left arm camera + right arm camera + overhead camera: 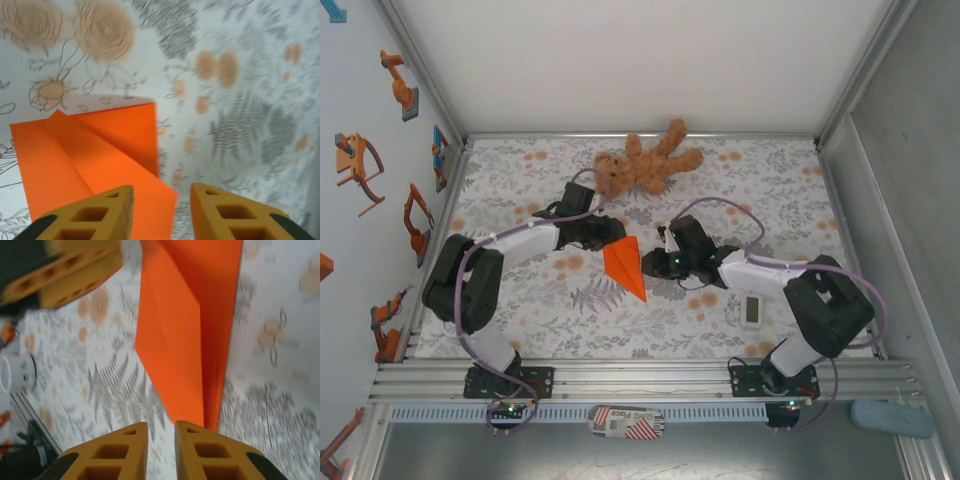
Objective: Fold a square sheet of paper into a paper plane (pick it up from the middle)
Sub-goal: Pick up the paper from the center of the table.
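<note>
Working from the left, the left gripper (612, 236) hangs over the wide tail of the paper plane (625, 266). Its jaws stand partly apart and hold nothing, and in the left wrist view one finger (95, 215) overlaps the orange sheet lying below it. The plane rests flat on the patterned table (520, 300), between the two grippers and on the near side of the teddy bear (645, 165). Treat the plane as very light, thin and easily crushed. It should flex rather than resist, slide readily on the cloth, and take an unwanted crease from any hard pinch. The layered centre fold, about midway along the body, is probably the stiffest place to take hold, while the single-layer wing edges are the weakest. The long axis runs from the tail at the far left to the nose at the near right, so the nose points toward the near table edge and slightly rightward. The right gripper (658, 262) sits just beside the plane's right edge. Its jaws are parted by only a narrow gap, with nothing between them.
</note>
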### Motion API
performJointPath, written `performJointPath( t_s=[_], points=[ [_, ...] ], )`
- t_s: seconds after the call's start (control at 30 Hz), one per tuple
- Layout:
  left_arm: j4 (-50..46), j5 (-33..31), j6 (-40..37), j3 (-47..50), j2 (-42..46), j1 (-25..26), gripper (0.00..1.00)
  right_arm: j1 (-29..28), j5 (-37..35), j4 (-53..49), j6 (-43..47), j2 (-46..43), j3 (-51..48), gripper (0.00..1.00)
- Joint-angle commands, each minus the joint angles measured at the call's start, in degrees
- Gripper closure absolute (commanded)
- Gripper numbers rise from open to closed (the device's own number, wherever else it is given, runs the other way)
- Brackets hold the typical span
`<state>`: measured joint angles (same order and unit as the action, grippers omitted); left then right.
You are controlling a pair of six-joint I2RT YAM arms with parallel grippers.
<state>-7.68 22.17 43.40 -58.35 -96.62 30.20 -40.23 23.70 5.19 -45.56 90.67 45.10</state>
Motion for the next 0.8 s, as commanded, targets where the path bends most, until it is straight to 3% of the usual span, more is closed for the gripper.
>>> performJointPath(
  t_s=[0.0,0.2,0.47,0.6,0.77],
  points=[
    [-0.2,-1.9,2.5,3.6,4.8,-1.7,0.60,1.1,-0.3,2.1,-0.1,4.3,3.8,0.73],
    [0.9,-1.5,4.6,10.7,10.4,-5.5,0.50,1.2,1.1,-0.7,3.8,11.0,9.6,0.64],
    [0.2,-2.0,4.9,13.2,13.6,-6.8,0.47,1.3,1.1,0.0,4.3,14.9,12.0,0.64],
    [0.1,-1.7,4.7,13.0,14.1,-6.8,0.46,1.3,2.3,1.5,4.3,15.8,12.3,0.69],
    [0.0,-1.3,5.1,13.1,15.7,-7.2,0.46,1.5,4.4,6.4,4.5,15.8,11.1,0.91]
  ],
)
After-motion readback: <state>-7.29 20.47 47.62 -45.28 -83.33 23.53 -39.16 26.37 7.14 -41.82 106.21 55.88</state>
